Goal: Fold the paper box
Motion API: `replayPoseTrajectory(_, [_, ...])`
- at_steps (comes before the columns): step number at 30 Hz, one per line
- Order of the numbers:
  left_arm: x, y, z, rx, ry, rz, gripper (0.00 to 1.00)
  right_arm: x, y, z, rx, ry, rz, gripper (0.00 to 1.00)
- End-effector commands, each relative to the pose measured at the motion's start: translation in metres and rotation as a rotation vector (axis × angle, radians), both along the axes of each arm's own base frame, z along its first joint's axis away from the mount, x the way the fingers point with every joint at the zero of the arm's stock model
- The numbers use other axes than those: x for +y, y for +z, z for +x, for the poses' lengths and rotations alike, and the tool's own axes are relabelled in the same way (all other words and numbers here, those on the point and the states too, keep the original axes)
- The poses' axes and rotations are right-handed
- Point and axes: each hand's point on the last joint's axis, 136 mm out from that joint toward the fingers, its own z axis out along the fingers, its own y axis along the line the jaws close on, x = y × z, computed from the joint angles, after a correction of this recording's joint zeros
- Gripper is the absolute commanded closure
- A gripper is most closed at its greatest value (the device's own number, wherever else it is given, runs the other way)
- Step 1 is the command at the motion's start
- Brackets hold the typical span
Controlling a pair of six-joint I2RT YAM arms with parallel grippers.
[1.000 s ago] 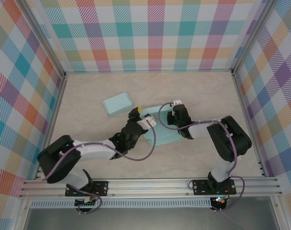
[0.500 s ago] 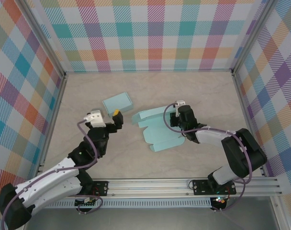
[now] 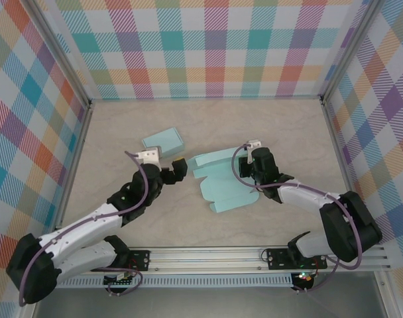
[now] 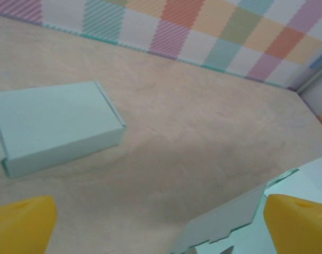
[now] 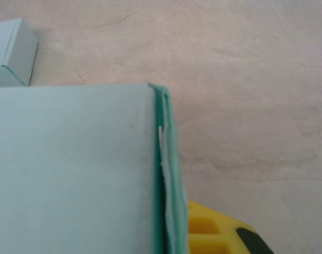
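While the left arm (image 3: 89,225) stretches forward, its left gripper (image 3: 177,168) spread wide just beside the flat paper box (image 3: 221,187) on the table (image 3: 287,126), the right gripper (image 3: 248,175) pinches the box's right edge.

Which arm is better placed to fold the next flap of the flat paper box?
Left. The left gripper hangs open beside the paper box's left flaps, free to push. The right gripper is shut on the box's right edge, probably anchoring it.
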Motion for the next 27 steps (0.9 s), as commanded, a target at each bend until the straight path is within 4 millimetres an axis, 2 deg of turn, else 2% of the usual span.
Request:
replayPoseTrajectory(1, [-0.026,0.013,0.010,-0.002,-0.074,-0.078,0.00,-0.001,0.004,-0.003,-0.004,-0.010,0.023,1.00])
replayPoseTrajectory(5, [-0.045,0.007,0.019,0.034,-0.116,-0.067,0.00,-0.001,0.007,-0.005,-0.011,-0.008,0.035,1.00])
replayPoseTrajectory(9, [-0.062,-0.002,0.020,0.064,-0.161,-0.072,0.00,-0.001,0.008,-0.005,-0.015,-0.010,0.036,1.00])
replayPoseTrajectory(18, [-0.073,-0.033,0.024,0.119,-0.127,-0.046,0.00,0.005,0.010,-0.006,-0.005,0.010,0.074,1.00])
replayPoseTrajectory(27, [-0.117,-0.025,0.034,0.053,-0.198,-0.089,0.00,0.014,0.006,-0.010,0.031,0.031,0.133,1.00])
